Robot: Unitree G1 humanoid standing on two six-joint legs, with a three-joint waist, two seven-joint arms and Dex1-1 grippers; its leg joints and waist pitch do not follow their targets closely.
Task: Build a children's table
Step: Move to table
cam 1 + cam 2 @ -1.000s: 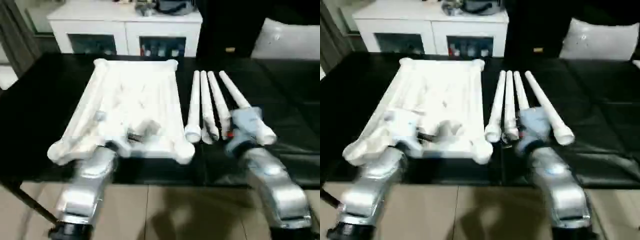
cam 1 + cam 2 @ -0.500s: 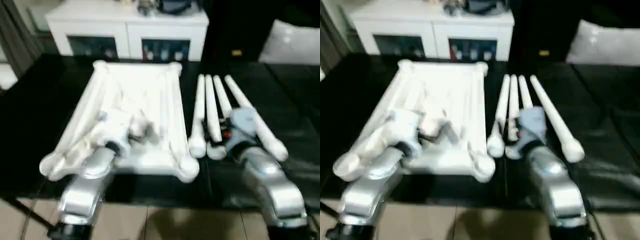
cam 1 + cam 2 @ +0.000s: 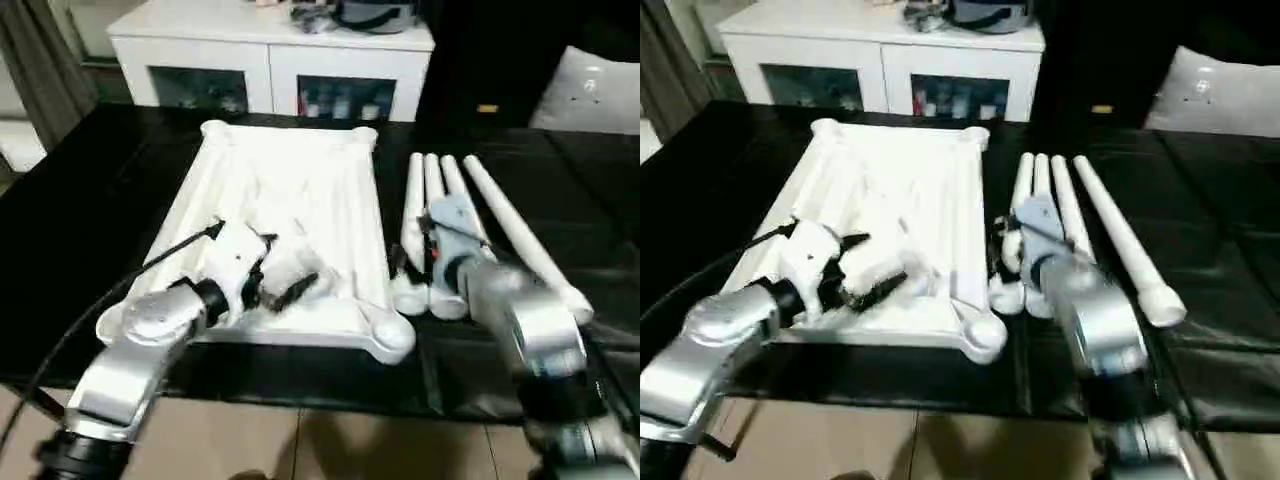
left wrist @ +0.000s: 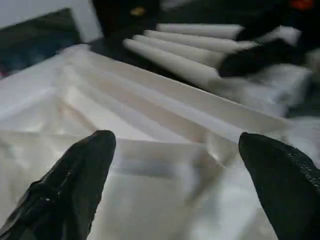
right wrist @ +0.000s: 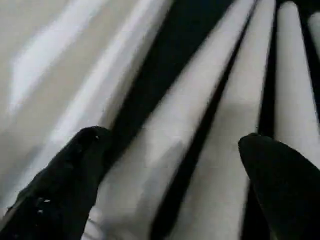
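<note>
The children's table lies in parts on the black worktable. Its white rectangular top is upside down, ribs up, with round sockets at the corners. Four white tapered legs lie side by side just to its right. My left gripper hovers open over the near part of the ribbed underside, holding nothing. Over the near ends of the legs closest to the top, my right gripper is open too. Its black fingers straddle one leg without closing on it.
A white cabinet stands behind the worktable, and a pale cushion lies at the back right. The worktable's front edge runs just below the top, with tiled floor beneath. A black cable trails from my left arm.
Both arms have reached forward. The left gripper has moved farther in over the top's underside; the right gripper has swung left onto the legs nearest the top. The camera has also shifted.
</note>
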